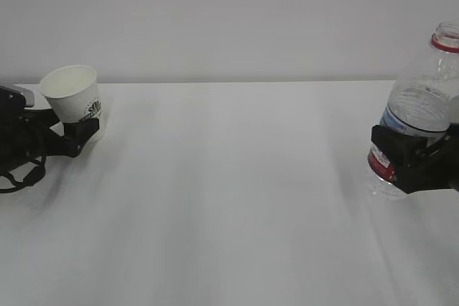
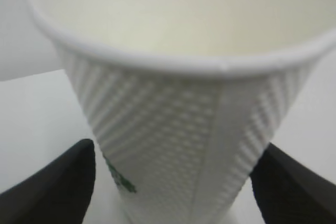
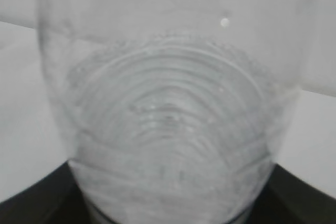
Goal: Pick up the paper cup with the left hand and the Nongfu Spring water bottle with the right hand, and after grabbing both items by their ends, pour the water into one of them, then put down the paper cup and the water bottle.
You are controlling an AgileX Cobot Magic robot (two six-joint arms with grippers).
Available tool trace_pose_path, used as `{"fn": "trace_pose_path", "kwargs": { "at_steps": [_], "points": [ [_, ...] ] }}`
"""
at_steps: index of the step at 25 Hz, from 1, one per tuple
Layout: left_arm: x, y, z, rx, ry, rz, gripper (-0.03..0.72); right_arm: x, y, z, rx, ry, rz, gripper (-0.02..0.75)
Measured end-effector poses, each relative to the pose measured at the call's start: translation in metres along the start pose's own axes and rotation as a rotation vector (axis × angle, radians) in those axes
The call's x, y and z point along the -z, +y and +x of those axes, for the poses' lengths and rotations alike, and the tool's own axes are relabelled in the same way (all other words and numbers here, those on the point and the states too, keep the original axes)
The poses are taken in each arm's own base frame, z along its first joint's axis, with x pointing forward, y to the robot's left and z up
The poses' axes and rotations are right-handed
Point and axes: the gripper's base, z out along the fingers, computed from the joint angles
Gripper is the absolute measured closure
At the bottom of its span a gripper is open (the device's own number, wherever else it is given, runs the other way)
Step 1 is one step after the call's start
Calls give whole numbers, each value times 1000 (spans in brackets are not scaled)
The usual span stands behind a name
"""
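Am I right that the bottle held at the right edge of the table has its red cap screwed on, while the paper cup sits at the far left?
Not quite: the Nongfu Spring water bottle has no cap. The exterior view shows its mouth open above the red neck ring. The rest holds: it is at the right edge in the right end effector, and the paper cup is at the far left.

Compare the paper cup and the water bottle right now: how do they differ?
The paper cup is short, opaque white and near upright; the Nongfu Spring water bottle is far taller, clear and near upright too. The cup sits far left between the left gripper's fingers; the bottle sits far right in the right gripper. Both are open-topped.
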Motion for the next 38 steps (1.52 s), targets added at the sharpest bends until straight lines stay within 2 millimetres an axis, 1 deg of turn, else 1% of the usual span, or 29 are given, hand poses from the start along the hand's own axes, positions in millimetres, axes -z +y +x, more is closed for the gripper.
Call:
{"fn": "trace_pose_path", "kwargs": {
  "at_steps": [7, 9, 12, 14, 19, 27, 30, 32, 36, 38],
  "points": [
    [-3, 1, -1, 3, -10, 0, 1, 0, 0, 0, 1, 0, -1, 234],
    [-4, 1, 0, 13, -9, 0, 17, 0, 0, 0, 1, 0, -1, 234],
    [-4, 1, -1, 31, -17, 2, 71, 0, 0, 0, 1, 0, -1, 234],
    [-4, 1, -2, 42, -24, 3, 87, 0, 0, 0, 1, 0, -1, 234],
    [-4, -1, -1, 67, -17, 35, 95, 0, 0, 0, 1, 0, -1, 234],
    [-3, -11, -2, 72, 5, 145, 97, 0, 0, 0, 1, 0, -1, 234],
    [-1, -15, -10, 54, 11, 185, 97, 0, 0, 0, 1, 0, -1, 234],
    [2, -17, -21, 27, 2, 207, 97, 0, 0, 0, 1, 0, -1, 234],
    [14, -24, -35, 8, -7, 217, 97, 0, 0, 0, 1, 0, -1, 234],
    [22, -28, -38, 5, -4, 221, 97, 0, 0, 0, 1, 0, -1, 234]
  ]
}}
